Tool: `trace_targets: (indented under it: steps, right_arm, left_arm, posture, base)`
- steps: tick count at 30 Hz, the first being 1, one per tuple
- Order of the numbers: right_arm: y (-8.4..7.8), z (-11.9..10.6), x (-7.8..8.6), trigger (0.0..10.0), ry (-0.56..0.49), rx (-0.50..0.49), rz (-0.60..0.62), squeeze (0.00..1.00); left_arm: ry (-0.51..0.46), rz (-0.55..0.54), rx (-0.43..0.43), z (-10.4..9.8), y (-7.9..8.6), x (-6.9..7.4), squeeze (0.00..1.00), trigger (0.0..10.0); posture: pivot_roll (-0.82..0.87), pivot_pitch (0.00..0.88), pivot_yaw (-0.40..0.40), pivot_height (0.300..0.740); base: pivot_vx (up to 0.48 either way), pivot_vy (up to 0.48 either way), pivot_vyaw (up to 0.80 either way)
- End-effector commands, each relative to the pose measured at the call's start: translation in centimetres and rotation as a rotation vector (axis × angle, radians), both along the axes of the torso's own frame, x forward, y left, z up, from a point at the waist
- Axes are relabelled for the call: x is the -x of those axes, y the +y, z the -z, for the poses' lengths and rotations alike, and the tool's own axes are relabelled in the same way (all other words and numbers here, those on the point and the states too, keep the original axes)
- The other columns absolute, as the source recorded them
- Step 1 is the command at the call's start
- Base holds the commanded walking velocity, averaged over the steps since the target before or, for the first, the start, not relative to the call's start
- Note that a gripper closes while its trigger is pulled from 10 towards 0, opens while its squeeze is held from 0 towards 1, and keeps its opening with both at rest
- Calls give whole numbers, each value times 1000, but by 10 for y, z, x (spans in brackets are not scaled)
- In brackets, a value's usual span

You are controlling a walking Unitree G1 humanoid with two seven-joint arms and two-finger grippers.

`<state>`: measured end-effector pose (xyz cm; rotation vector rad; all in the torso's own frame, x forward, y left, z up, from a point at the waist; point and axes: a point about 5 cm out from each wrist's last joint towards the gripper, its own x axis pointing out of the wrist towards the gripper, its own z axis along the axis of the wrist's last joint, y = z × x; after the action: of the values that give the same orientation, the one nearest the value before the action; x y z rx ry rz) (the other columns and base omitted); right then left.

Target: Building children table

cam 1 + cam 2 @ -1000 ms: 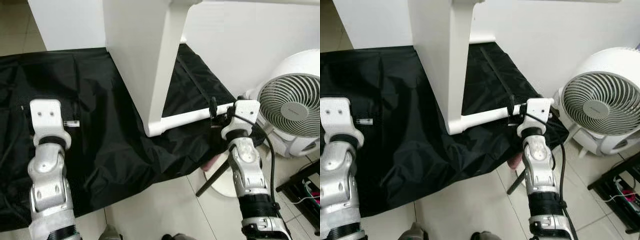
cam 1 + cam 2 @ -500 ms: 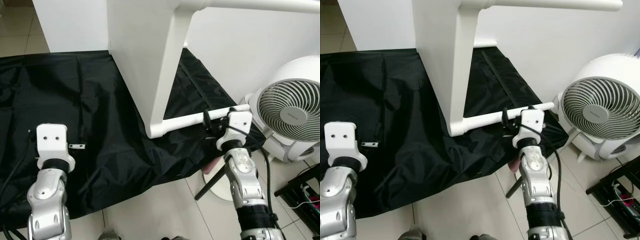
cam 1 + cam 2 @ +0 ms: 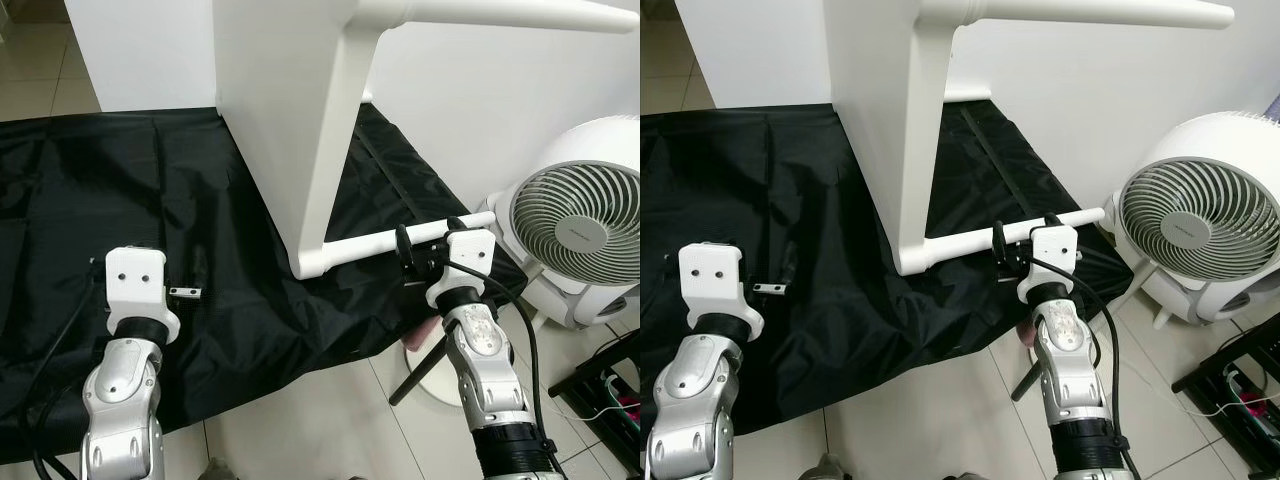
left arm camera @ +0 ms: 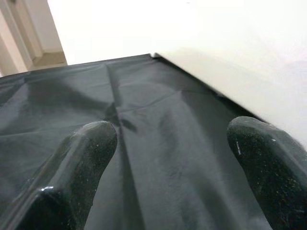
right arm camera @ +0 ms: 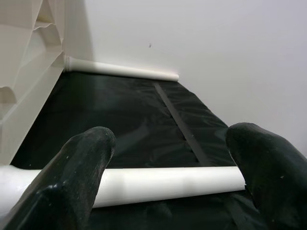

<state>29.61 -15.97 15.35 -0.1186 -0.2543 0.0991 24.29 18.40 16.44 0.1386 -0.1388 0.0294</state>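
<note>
White children's table (image 3: pixel 290 120) lying on its side on a black sheet (image 3: pixel 120 190) spread over a raised table top. Tabletop panel standing vertical, three round legs sticking out toward the robot's right: lower leg (image 3: pixel 400 240) just above the sheet, upper leg (image 3: pixel 500 12) high up, another low at the back by the wall.

Right gripper (image 3: pixel 408 254) at the lower leg, near its free end. Jaws spread wide in the right wrist view, one finger (image 5: pixel 76 167) at each side, leg tube (image 5: pixel 158 184) crossing between them, not clamped. Contact with the tube: cannot tell.

Left gripper (image 4: pixel 168 163) low over the sheet, to the left of the tabletop panel. Jaws open, nothing between them but black fabric; white panel edge (image 4: pixel 230 86) ahead of the fingers. Small silver bracket-like piece (image 3: pixel 185 293) just beside the left wrist.

White round fan (image 3: pixel 580 225) on the floor by the wall, right of the sheet. Dark tripod leg (image 3: pixel 420 365) and pink item (image 3: pixel 420 330) at the sheet's edge under the right arm.
</note>
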Motion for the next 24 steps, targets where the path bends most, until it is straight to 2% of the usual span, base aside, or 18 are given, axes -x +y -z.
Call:
trace_targets:
  steps: [1,7,8,9,16,17,24]
  right_arm:
    - [2,0,2,10000,9,8,-12,0]
    - [6,0,3,10000,9,10,-33,0]
    - [8,1,3,10000,13,1,-51,675]
    - [10,2,4,10000,15,-7,-64,1000]
    - [14,-1,4,10000,14,6,-98,1000]
    - [16,-2,2,10000,11,9,-129,0]
    - [19,-14,-7,10000,-22,29,-131,0]
  left_arm:
    - [-15,6,11,-2,-2,0,0,10000]
    - [-17,10,24,-3,-1,-2,0,10000]
    - [-17,21,43,-2,-1,-3,0,10000]
    - [-21,31,68,-1,-1,-3,1000,10000]
    - [-30,25,52,-5,-3,-6,1000,10000]
    - [-24,31,34,-5,-6,-7,0,10000]
    - [-21,77,14,-7,-12,-9,0,10000]
  posture:
    - [157,17,-51,740]
    - [155,13,-50,740]
    - [154,19,-54,740]
    - [153,14,-55,740]
    - [151,22,-48,740]
    - [150,20,-36,740]
    - [140,16,-26,740]
  base:
    - [0,0,0]
    - [0,0,0]
    - [0,0,0]
    - [0,0,0]
    - [0,0,0]
    - [0,0,0]
    - [0,0,0]
